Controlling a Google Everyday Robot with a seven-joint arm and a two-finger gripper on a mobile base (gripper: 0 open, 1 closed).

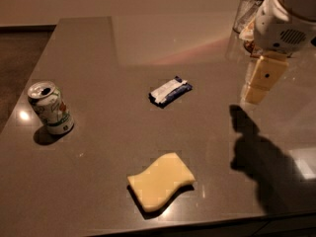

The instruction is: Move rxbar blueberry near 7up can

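Observation:
The rxbar blueberry, a dark blue wrapper with a white panel, lies flat near the middle of the grey table. The 7up can stands upright at the left, its top opened, well apart from the bar. My gripper hangs above the table at the right, below the white arm housing. It is to the right of the bar, holds nothing I can see, and casts a shadow on the table below it.
A pale yellow wavy sponge lies near the front edge, below the bar. A clear glass jar stands at the back right, partly behind the arm. The table's left edge runs close to the can.

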